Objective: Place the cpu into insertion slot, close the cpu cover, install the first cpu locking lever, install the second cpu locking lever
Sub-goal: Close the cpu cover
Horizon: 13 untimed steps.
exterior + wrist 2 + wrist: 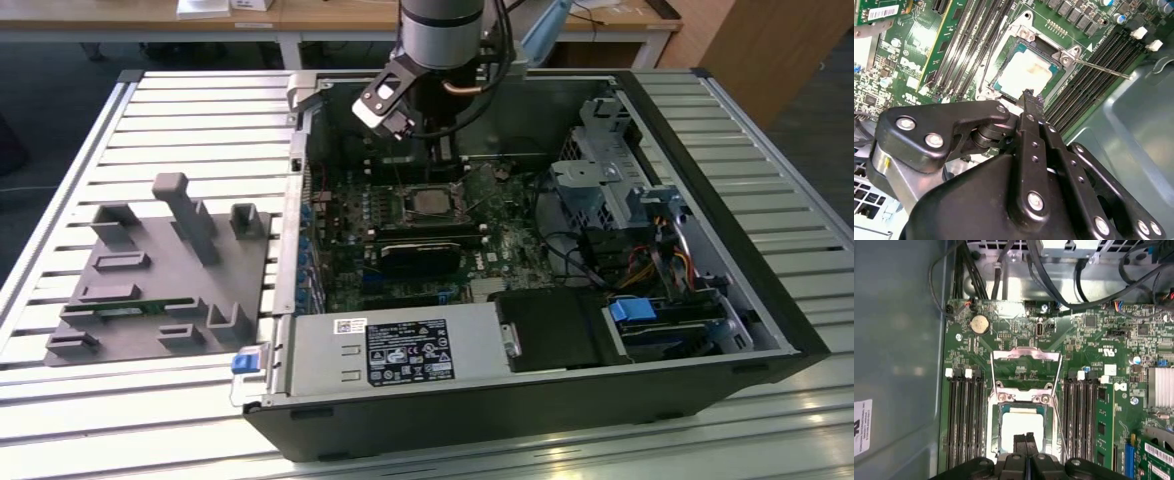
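The cpu (1021,426) (1026,72) (431,200), a square chip with a silvery top, lies flat in the insertion slot (995,410) on the green motherboard. The cpu cover (1026,356), a thin silver frame, stands swung open at the far side of the slot. Two thin wire locking levers (992,374) (1058,380) are raised free; one of them (1104,68) sticks out over the memory slots. My gripper (1025,440) (1029,96) (443,158) hangs over the chip's near edge, fingers shut together with nothing between them. Whether the tips touch the chip I cannot tell.
Long black memory slots (964,425) (1079,425) flank the socket. A black heatsink block (420,255) sits nearby, with a power supply (400,350) in front. Cables (1054,285) and a drive cage (601,170) crowd the case. A grey fixture plate (160,270) lies at the exterior view's left.
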Tool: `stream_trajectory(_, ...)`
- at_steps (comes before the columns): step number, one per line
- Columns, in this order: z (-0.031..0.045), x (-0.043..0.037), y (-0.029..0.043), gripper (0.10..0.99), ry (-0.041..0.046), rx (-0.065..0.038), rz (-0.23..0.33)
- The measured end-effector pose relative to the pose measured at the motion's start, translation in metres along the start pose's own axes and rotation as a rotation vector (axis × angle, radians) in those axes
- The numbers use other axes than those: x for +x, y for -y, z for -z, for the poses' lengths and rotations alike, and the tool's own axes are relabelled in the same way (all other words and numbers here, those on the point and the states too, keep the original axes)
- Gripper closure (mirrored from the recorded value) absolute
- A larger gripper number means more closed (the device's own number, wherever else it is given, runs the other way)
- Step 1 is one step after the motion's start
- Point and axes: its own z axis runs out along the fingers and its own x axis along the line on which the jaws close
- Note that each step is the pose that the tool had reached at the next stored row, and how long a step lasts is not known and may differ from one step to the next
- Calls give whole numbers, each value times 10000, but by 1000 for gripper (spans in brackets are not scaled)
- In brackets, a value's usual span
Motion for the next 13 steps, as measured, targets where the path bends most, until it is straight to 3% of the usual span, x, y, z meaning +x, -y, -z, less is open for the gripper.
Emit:
stream_trajectory(9,1,-27,-7,980,1,1,0)
stream_trajectory(13,-3,-28,-85,980,2,8,-1)
